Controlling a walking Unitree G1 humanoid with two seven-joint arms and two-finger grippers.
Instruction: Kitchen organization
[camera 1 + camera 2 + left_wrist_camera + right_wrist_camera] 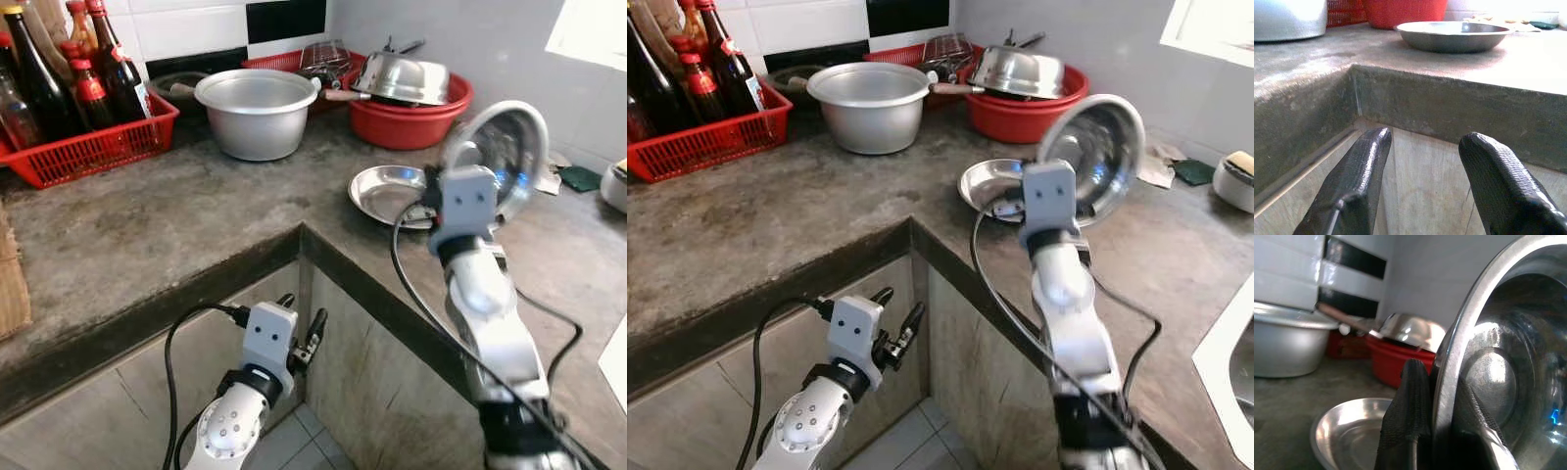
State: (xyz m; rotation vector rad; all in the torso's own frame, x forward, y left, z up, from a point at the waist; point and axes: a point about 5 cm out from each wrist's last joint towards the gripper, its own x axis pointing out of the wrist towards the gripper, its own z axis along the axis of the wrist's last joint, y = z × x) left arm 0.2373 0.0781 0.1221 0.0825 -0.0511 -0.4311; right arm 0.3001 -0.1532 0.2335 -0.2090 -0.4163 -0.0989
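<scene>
A round, shiny stainless-steel bowl [495,157] is held up on edge above the grey concrete counter, its hollow facing the camera, rim pinched by black fingers [1408,416]. A shallow round steel plate [387,191] lies flat at its 9 o'clock, just beside.

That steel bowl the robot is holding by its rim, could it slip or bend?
The steel bowl looks rigid, so bending seems unlikely. Its polished rim, pinched on edge by the right tool, may well slide or swivel. It appears thin, probably light.
</scene>
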